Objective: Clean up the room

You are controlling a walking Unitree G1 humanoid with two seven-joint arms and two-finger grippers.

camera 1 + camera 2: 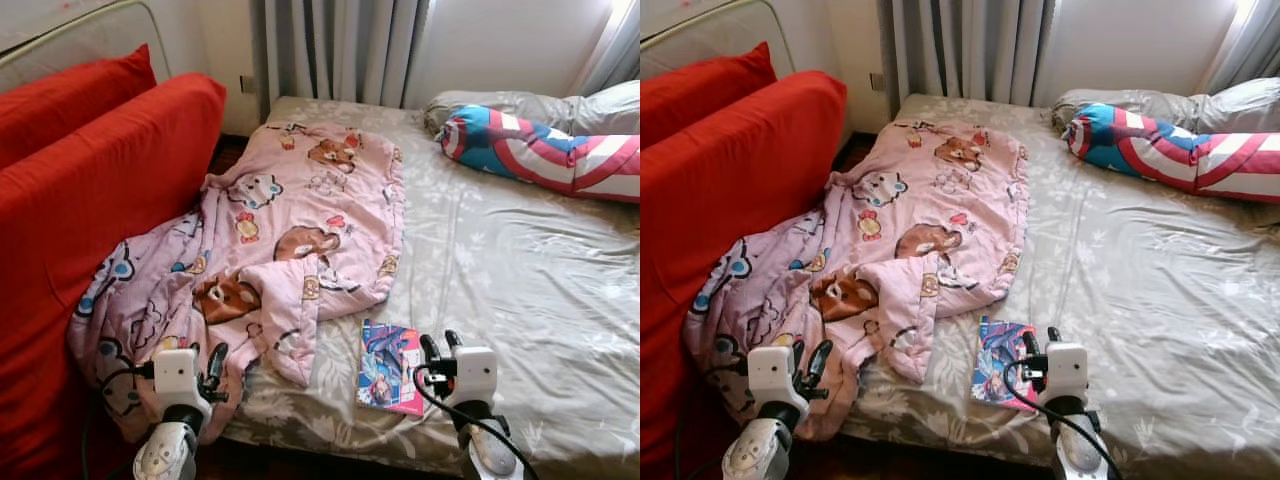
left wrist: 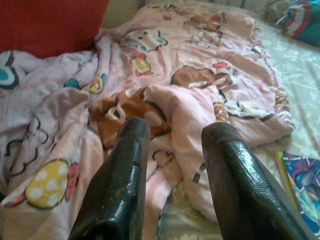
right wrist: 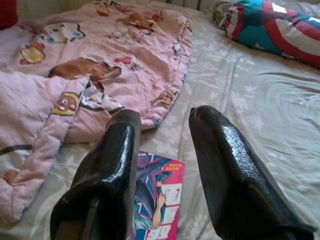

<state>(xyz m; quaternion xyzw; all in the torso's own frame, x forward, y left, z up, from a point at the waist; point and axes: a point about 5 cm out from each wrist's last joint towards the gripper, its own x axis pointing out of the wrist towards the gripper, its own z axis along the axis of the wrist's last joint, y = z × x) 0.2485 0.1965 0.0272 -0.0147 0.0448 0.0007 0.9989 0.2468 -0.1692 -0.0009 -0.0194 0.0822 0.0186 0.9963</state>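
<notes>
A pink cartoon-print blanket lies rumpled across the left half of the bed, one end spilling off toward the red sofa. A colourful book lies flat on the sheet near the bed's front edge. My left gripper is open at the blanket's hanging front corner, and its black fingers frame the blanket folds. My right gripper is open just right of the book, above the sheet and holding nothing.
A long red, white and blue shield-print pillow lies at the bed's far right with grey pillows behind it. Grey curtains hang at the back wall. The sofa stands close against the bed's left side.
</notes>
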